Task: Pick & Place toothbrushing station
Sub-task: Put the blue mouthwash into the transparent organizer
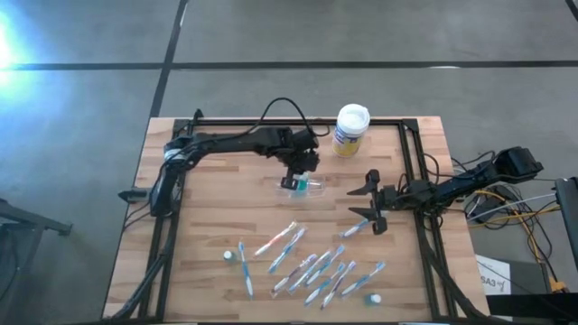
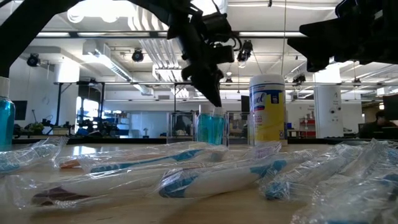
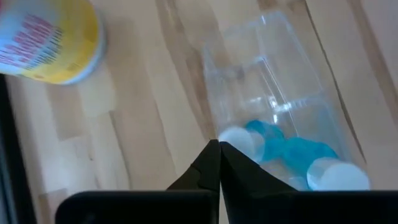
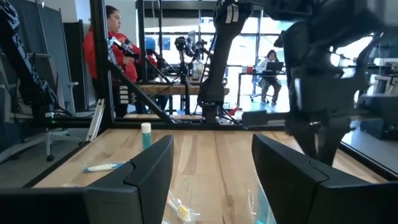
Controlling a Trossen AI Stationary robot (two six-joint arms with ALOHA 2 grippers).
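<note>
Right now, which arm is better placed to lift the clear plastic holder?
Probably the left. The left gripper is shut just above the clear holder, its fingertips clear of the rim. The right gripper stands open, apart from it.

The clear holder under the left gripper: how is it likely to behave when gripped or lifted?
The clear holder looks thin-walled, so probably light and somewhat slippery. The white-capped teal bottles stand inside and may shift or spill if it tilts. The left gripper is shut at its rim, a narrow hold that could slip.

Right pincer [image 4: 211, 180] spread wide, toothbrush [image 4: 102, 167] on table [image 4: 205, 146], person [image 4: 112, 46] behind
</note>
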